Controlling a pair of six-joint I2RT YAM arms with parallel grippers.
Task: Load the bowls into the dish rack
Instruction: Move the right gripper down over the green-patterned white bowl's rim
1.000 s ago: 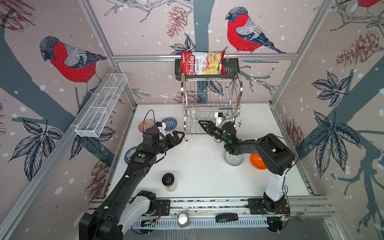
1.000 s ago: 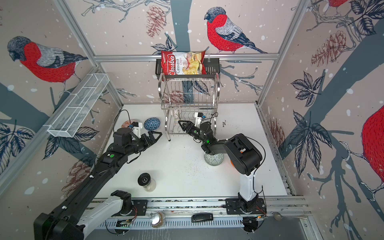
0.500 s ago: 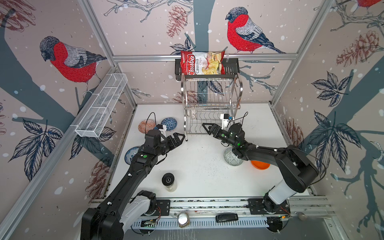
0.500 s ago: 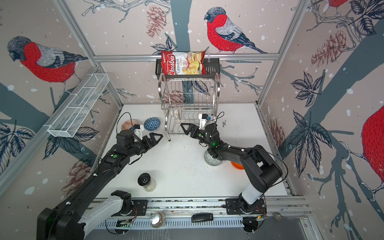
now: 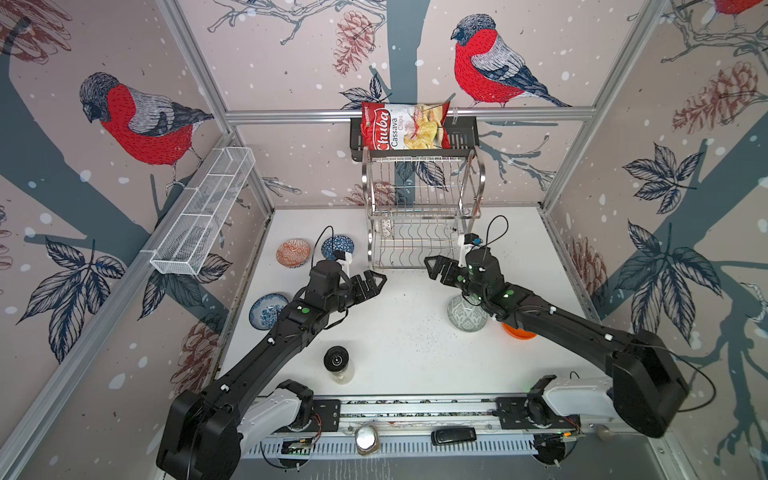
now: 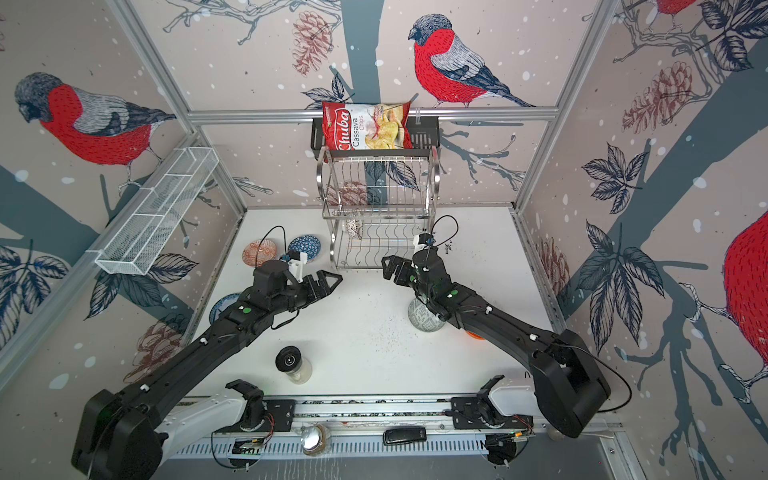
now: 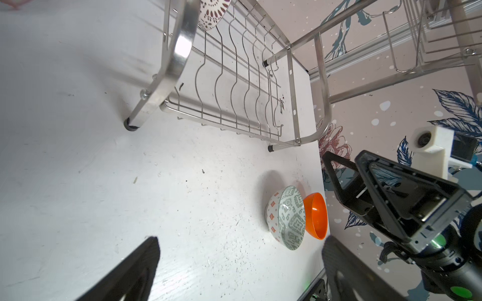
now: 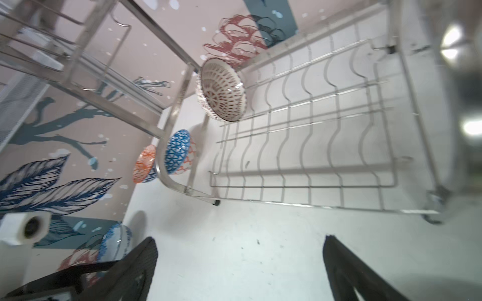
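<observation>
Right wrist view shows the dish rack close ahead, with the white dotted bowl standing on edge in its lower tier, at the end toward the left edge of the surface; the remaining slots look bare. In both top views the rack stands at the middle of the surface's back edge. Both hands hover just in front of it, apart from each other. The left hand and the right hand each have their jaws spread wide and hold nothing.

Five bowls wait on the surface:
- the red-orange bowl and the blue triangle bowl, near the back left corner beside the rack
- the blue floral bowl, at the left edge
- the grey-green bowl and the plain orange bowl, toward the right edge, under the right arm

A black-lidded jar stands near the front edge.

Several things could go wrong from here:
- The grey-green and orange bowls sit just beside each other, so a grip on one could shove or tip the other.
- The right forearm passes over them and could clip them as it pulls back.
- A knock to the rack could topple the bowl balanced on edge.
- Two hands working the same narrow opening could collide
</observation>
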